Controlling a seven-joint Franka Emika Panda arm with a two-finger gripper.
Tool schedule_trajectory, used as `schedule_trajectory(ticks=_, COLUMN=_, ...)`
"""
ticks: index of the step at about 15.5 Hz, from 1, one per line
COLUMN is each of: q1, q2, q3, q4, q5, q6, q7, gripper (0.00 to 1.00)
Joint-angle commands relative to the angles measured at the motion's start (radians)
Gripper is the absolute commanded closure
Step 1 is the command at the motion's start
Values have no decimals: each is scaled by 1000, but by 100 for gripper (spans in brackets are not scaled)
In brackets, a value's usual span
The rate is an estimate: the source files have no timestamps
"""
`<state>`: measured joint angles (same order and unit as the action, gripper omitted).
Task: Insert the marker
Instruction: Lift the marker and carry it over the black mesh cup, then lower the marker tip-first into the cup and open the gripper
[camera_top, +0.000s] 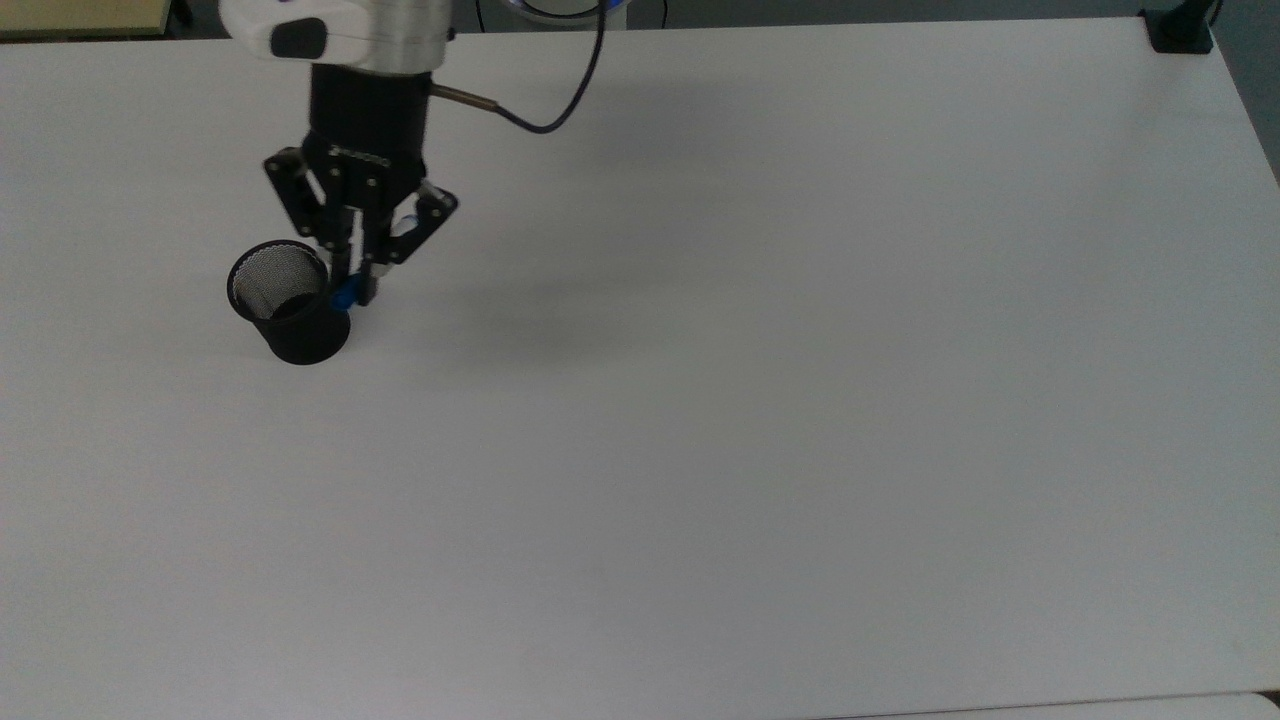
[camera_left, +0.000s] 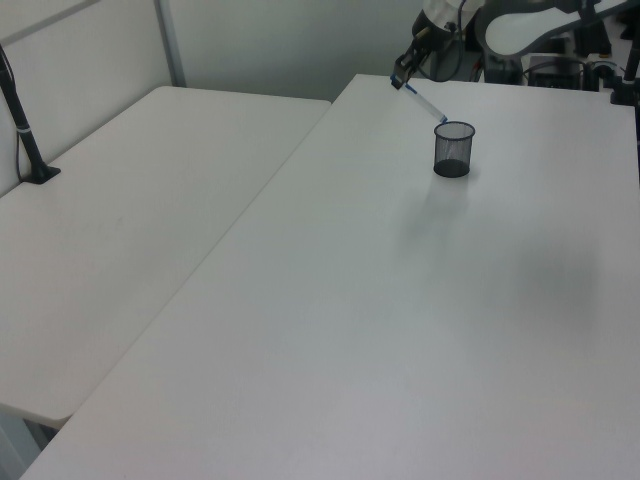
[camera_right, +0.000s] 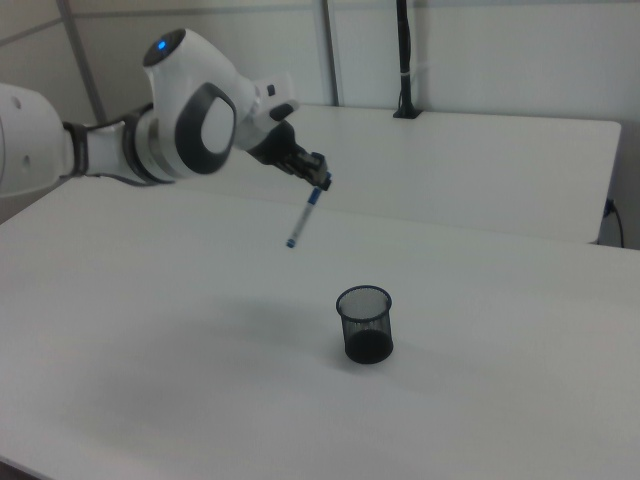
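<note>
Reaching in from the right view's left, the white arm (camera_right: 150, 130) bends at a rounded joint and angles its black wrist down toward the right view's right, carrying the gripper (camera_right: 318, 184) high above the white table (camera_right: 150, 330). Its two fingers are pinched on the marker (camera_right: 304, 216), gripping it at its upper blue end so the white barrel hangs tilted, lower tip toward the right view's left. That tip is in the air, above and apart from the black mesh cup (camera_right: 364, 324), which stands upright on the table. In the top view the gripper (camera_top: 353, 268) sits just beside the cup (camera_top: 288, 301) on the top view's right, and little more than a blue spot of the marker (camera_top: 344, 294) shows below the fingertips; the arm's upper body is cut off at the frame's top edge. In the left view the marker (camera_left: 425, 104) slants down toward the cup's (camera_left: 453, 149) rim, with the arm above the gripper (camera_left: 402, 80) partly cropped.
</note>
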<state>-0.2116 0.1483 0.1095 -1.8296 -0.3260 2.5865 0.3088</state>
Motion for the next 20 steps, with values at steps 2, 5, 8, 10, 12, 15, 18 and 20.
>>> schedule_trajectory(ticks=2, q1=2, q2=-21, q3=-123, q4=-198, q5=-148, q6=369, q7=-13, gripper=100)
schedule_trajectory(ticks=5, q1=-2, q2=-7, q3=-165, q4=-217, q5=-208, q6=428, q7=-13, gripper=100)
schedule_trajectory(ticks=8, q1=-38, q2=-13, q3=-220, q4=-272, q5=-283, q6=561, q7=-13, gripper=100)
schedule_trajectory(ticks=10, q1=-38, q2=-3, q3=-237, q4=-289, q5=-289, q6=621, q7=-14, gripper=100)
schedule_trajectory(ticks=12, q1=-41, q2=16, q3=-240, q4=-289, q5=-301, q6=624, q7=-14, gripper=100)
schedule_trajectory(ticks=15, q1=-37, q2=43, q3=-243, q4=-287, q5=-314, q6=624, q7=-13, gripper=100)
schedule_trajectory(ticks=18, q1=-26, q2=71, q3=-243, q4=-284, q5=-314, q6=624, q7=-11, gripper=100)
schedule_trajectory(ticks=20, q1=-26, q2=71, q3=-243, q4=-284, q5=-312, q6=624, q7=-7, gripper=98)
